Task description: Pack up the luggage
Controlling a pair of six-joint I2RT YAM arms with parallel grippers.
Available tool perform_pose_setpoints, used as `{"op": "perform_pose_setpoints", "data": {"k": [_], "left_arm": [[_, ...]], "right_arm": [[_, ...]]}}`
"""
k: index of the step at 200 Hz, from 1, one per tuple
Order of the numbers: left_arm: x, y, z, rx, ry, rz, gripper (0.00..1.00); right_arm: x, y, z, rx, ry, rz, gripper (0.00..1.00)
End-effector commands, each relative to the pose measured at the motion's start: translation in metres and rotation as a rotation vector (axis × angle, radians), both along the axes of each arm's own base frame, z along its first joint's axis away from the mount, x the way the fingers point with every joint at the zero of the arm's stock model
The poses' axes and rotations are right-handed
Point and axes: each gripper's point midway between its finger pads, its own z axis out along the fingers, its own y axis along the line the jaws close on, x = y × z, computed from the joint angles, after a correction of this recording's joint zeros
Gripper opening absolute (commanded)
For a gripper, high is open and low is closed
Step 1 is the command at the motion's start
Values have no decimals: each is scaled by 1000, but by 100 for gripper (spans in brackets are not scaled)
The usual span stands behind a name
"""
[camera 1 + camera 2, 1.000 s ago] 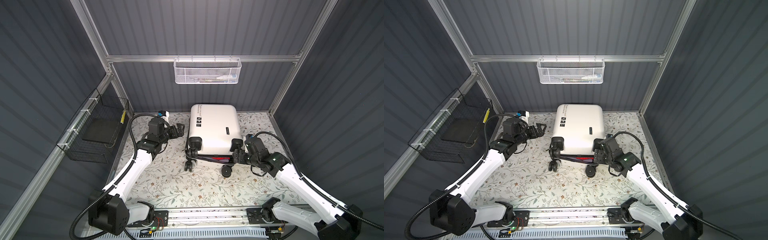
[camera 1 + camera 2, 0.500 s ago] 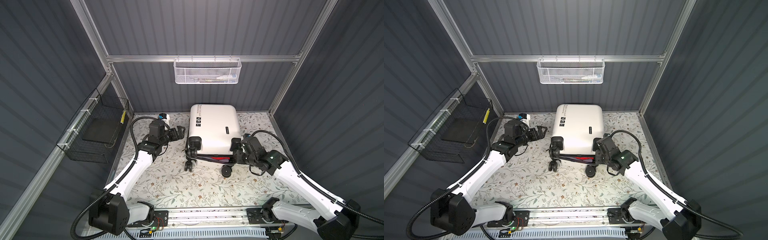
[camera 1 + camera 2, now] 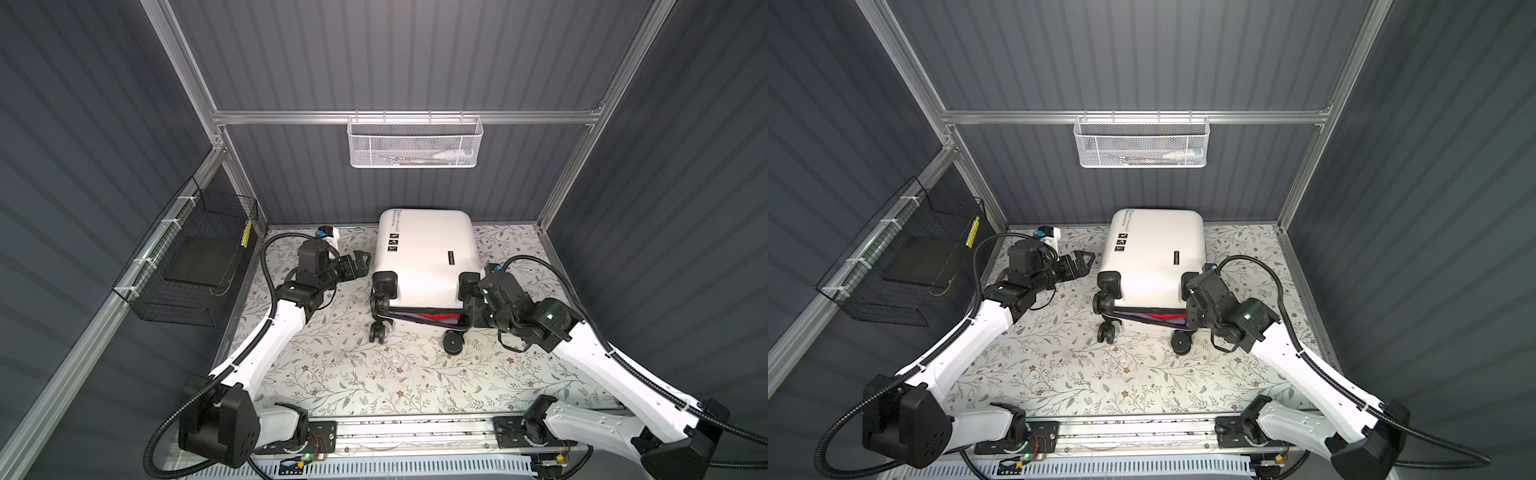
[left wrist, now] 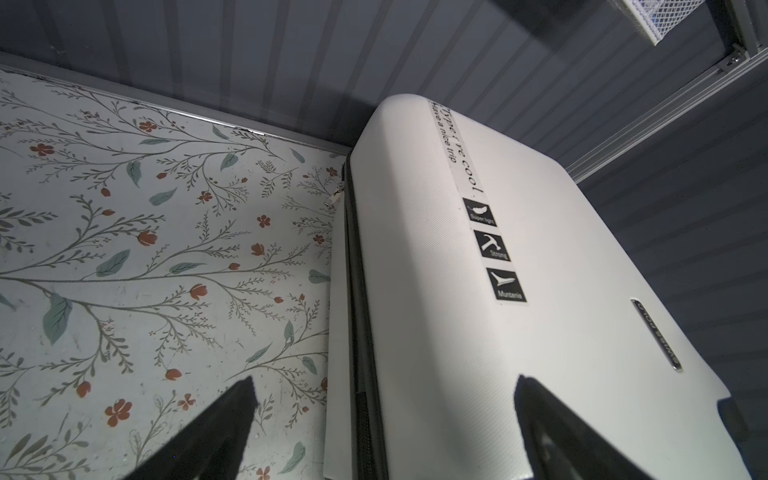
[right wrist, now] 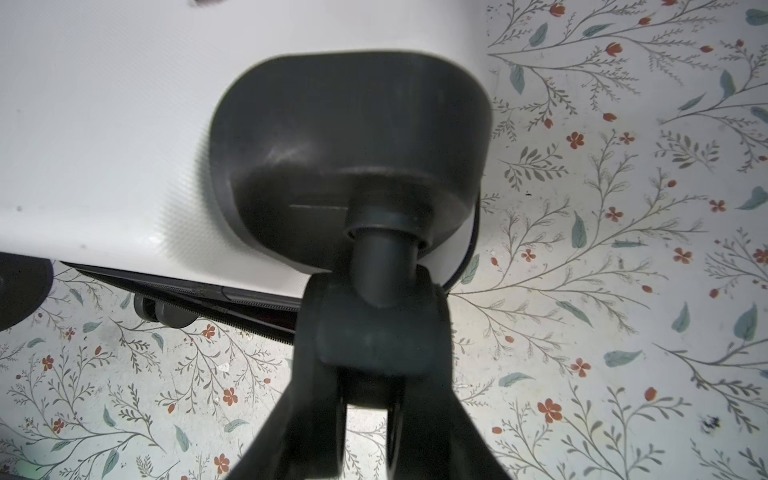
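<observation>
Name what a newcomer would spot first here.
The white suitcase lies at the back of the floral mat, its lid slightly ajar with red cloth showing in the front gap. The right gripper is clamped on a black wheel of the case; the left gripper is open beside the case's left side.

One luggage point(image 3: 424, 249); one white mesh basket point(image 3: 415, 143); one black basket point(image 3: 199, 257); left tool point(image 3: 365, 264), right tool point(image 3: 468, 305): two
</observation>
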Motion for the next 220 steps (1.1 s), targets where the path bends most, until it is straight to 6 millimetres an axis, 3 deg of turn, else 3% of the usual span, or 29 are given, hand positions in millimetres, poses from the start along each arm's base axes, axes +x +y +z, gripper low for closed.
{"op": "perform_pose_setpoints", "data": {"k": [1, 46, 82, 106, 174, 220], "left_arm": [[3, -1, -4, -14, 10, -4, 100], [6, -3, -13, -20, 32, -7, 100], [10, -4, -27, -22, 64, -4, 100], [9, -5, -33, -28, 78, -3, 100], [3, -9, -46, -92, 107, -12, 100], [-2, -14, -52, -148, 120, -17, 100]], "right_arm": [[-14, 17, 22, 62, -42, 106, 0], [-30, 15, -2, 105, 16, 86, 0], [-44, 27, -51, 179, 136, 76, 0], [-48, 26, -68, 197, 160, 60, 0], [-32, -1, -95, 151, 170, -36, 0], [-1, -28, -95, 215, 144, -143, 0]]}}
